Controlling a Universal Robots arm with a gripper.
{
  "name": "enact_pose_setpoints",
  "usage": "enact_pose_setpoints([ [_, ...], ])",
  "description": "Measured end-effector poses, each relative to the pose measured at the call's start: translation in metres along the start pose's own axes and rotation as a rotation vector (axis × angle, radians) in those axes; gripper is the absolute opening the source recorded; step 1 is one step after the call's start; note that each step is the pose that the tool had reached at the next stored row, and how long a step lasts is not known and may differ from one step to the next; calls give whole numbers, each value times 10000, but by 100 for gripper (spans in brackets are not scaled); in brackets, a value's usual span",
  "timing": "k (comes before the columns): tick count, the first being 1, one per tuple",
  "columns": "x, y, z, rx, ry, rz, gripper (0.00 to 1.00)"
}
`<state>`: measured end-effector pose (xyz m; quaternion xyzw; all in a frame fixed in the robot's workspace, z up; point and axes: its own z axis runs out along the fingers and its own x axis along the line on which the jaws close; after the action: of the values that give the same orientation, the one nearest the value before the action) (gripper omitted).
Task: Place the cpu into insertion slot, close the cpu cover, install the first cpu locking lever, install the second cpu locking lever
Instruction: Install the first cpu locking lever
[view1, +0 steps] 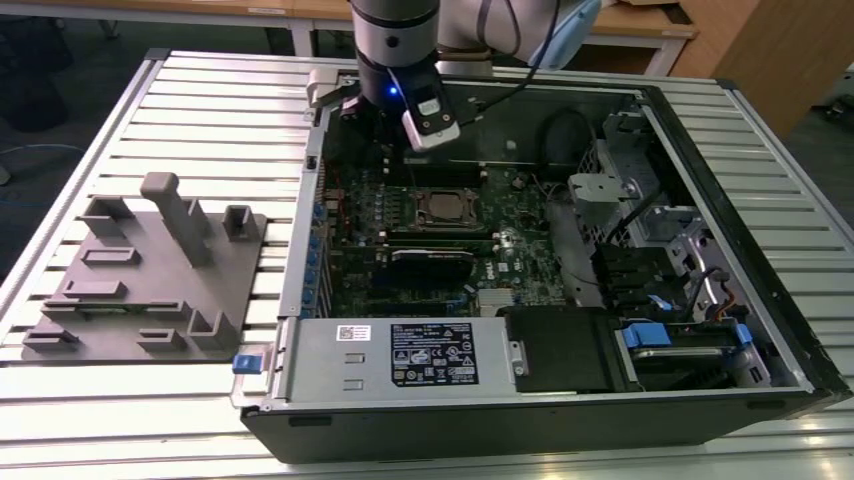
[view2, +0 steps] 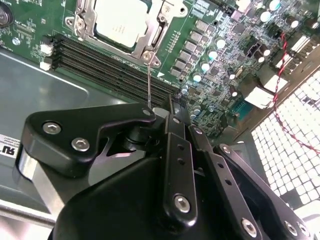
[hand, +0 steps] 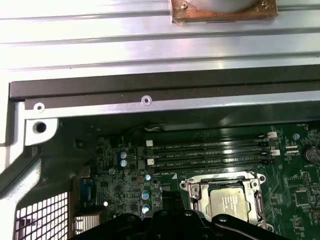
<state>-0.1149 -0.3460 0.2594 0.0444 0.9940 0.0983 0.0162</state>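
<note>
Green motherboard (view1: 441, 240) lies inside the open computer case (view1: 747, 300) in the exterior view. The gripper (view1: 407, 115) hangs over the board's far edge, near the insertion slot (view1: 418, 210) but apart from it. The gripper is closed.

In the second wrist view the cpu (view2: 120, 22) sits in the slot, and the cpu cover (view2: 86, 15) lies flat around it. 1 thin locking lever (view2: 148, 80) stands up from the socket corner and runs toward the gripper (view2: 167, 117). Whether they touch is not clear.

In the first wrist view the cpu (hand: 231, 204) shows through the cover's window, beside the memory slots (hand: 210, 152).

By my reading, 2 steps are done: chip placed and cover shut. At least 1 lever is not latched, and the other lever's state I cannot make out.
</note>
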Motion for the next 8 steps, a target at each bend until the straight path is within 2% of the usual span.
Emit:
enact_pose_setpoints([
  [1, 0, -1, 0, -12, 2, 1, 11],
  [4, 1, -11, 3, -281, 26, 10, 11],
  [7, 2, -17, 4, -396, 36, 15, 11],
  [8, 3, -21, 5, -476, 42, 18, 11],
])
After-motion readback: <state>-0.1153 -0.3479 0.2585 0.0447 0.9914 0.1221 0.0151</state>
